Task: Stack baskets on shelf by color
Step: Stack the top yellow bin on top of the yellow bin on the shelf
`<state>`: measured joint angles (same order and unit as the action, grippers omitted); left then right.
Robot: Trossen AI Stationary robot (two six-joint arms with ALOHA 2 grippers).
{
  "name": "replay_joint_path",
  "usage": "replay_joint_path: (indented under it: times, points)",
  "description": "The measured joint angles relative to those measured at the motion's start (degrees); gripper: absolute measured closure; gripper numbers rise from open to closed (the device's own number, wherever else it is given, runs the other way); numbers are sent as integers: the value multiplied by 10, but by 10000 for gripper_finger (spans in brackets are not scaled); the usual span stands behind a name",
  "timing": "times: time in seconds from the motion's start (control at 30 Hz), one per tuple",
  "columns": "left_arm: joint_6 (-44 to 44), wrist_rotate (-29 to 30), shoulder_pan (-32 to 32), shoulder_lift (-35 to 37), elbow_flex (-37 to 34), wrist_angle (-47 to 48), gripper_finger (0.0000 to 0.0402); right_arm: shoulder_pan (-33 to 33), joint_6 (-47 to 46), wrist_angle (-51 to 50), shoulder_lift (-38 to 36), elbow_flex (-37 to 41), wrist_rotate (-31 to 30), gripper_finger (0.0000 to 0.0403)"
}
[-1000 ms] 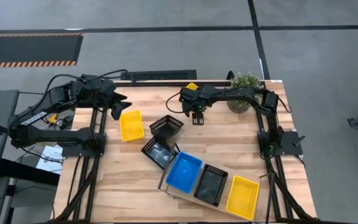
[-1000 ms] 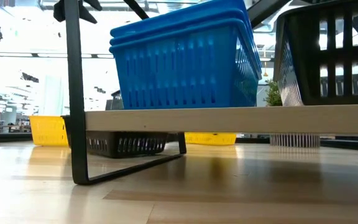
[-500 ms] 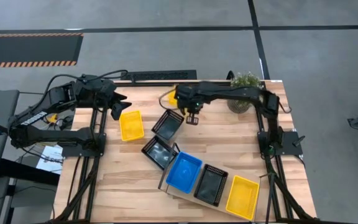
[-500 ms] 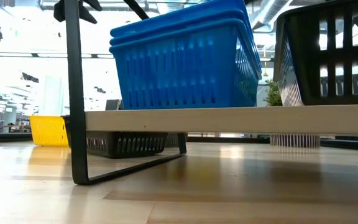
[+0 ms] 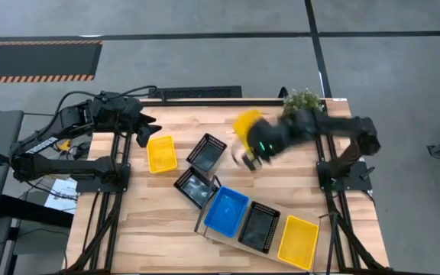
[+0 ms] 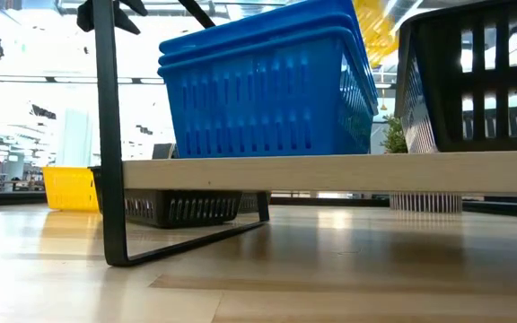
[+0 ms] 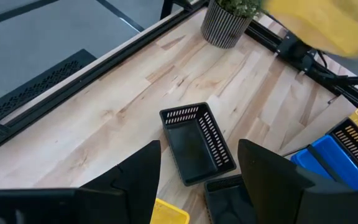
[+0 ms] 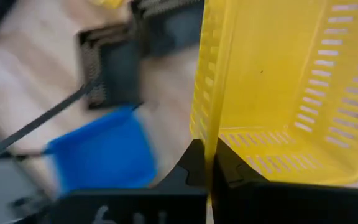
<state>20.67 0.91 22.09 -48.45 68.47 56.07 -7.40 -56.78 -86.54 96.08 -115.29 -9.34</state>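
Note:
My right gripper (image 5: 252, 153) is shut on a yellow basket (image 5: 247, 122), held in the air over the table's middle; it shows blurred in the low view (image 6: 375, 27). On the shelf (image 5: 228, 243) stand stacked blue baskets (image 5: 226, 210), a black basket (image 5: 259, 227) and a yellow basket (image 5: 298, 241). Another yellow basket (image 5: 161, 153) and two black baskets (image 5: 206, 151) (image 5: 195, 186) rest bottom-down on the table. My left gripper (image 5: 145, 131) is open and empty at the far left, above that yellow basket's far end. My right gripper pinches one side wall of the yellow basket at its rim (image 8: 211, 140) between its two fingers, one finger (image 8: 191, 167) outside and one (image 8: 235, 169) inside. The basket is lifted clear of the table and tilted.
A potted plant (image 5: 302, 103) stands at the far right corner, close to my right arm. A black rail (image 5: 197, 92) runs along the far edge. Bare tabletop lies at the near left (image 5: 128, 229) and right of the black baskets (image 5: 296, 176).
My right gripper has taken the yellow basket from near the far edge, lifted it clear and swung it toward the table's right and near side. The black basket in the middle, tipped up a second ago, now lies flat.

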Motion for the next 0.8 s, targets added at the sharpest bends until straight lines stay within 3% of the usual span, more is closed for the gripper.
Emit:
replay_joint_path:
  times: [0.23, 0.43, 0.6, 0.8]
  points:
    - [1, 0, 0, 0, 0, 0, 200, -231, -344, -36, -11, 0, -10, 397]
    - [11, 0, 0, 0, 0, 0, 200, -376, -587, -35, 20, 1, 5, 397]
    - [11, 0, 0, 0, 0, 0, 200, -430, -699, -22, 49, 1, 76, 393]
    - [13, 0, 0, 0, 0, 0, 200, -422, -707, -7, 79, 1, 79, 392]
